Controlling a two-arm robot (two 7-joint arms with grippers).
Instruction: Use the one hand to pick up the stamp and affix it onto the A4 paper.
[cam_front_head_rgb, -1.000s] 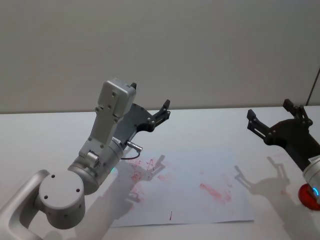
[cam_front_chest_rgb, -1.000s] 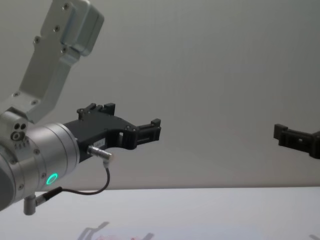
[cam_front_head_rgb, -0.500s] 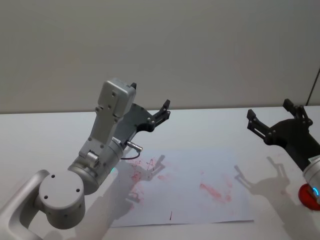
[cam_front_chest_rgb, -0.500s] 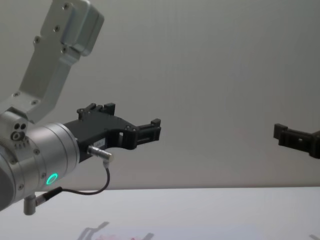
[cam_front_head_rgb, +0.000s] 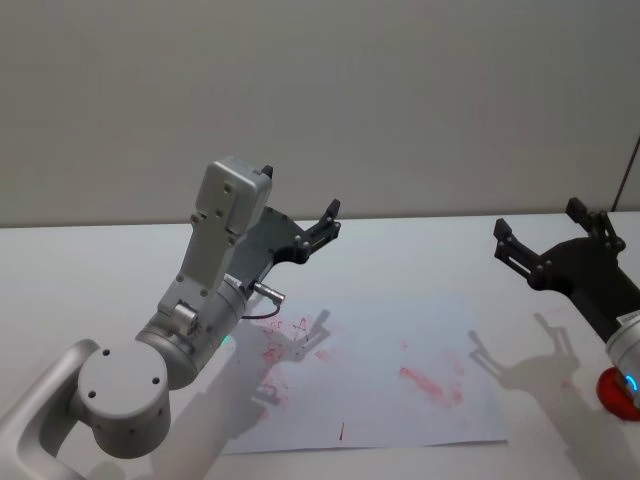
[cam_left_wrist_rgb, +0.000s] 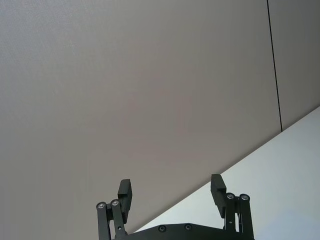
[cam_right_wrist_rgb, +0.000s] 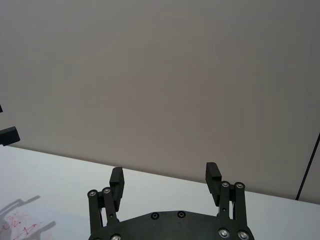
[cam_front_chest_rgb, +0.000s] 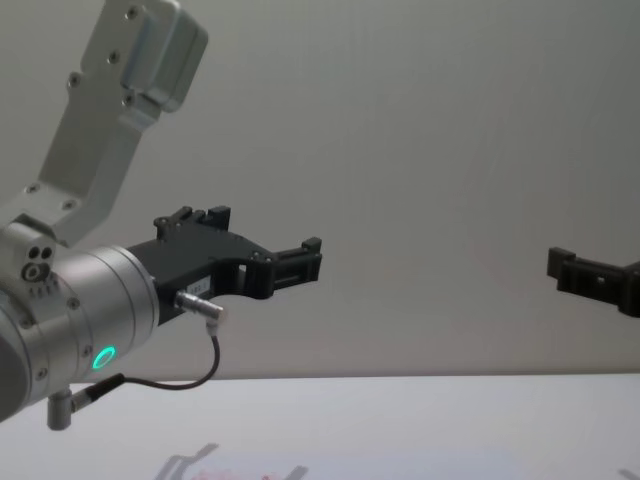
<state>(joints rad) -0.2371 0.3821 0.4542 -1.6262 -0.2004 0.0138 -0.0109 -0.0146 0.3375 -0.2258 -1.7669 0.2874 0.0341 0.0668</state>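
**A:** So what are we looking at here? The left gripper (cam_left_wrist_rgb: 171, 187) is raised at the left side of the A4 paper (cam_front_head_rgb: 390, 385), throwing its shadow on the sheet. Its fingers are spread with nothing between them. The right gripper (cam_front_head_rgb: 540, 222) hovers off the sheet's right side, also spread and empty.

**B:** We'd guess that's a ready pose, held high so nothing scuffs the sheet. The paper lies flat on the table (cam_front_head_rgb: 100, 270) between the arms, so either could reach it. We can't tell where the stamp is. There's a red thing (cam_front_head_rgb: 610, 397) tucked under the right arm.

**A:** Any writing?

**B:** Just smudgy red marks on the paper, nothing we can read. No brand either.
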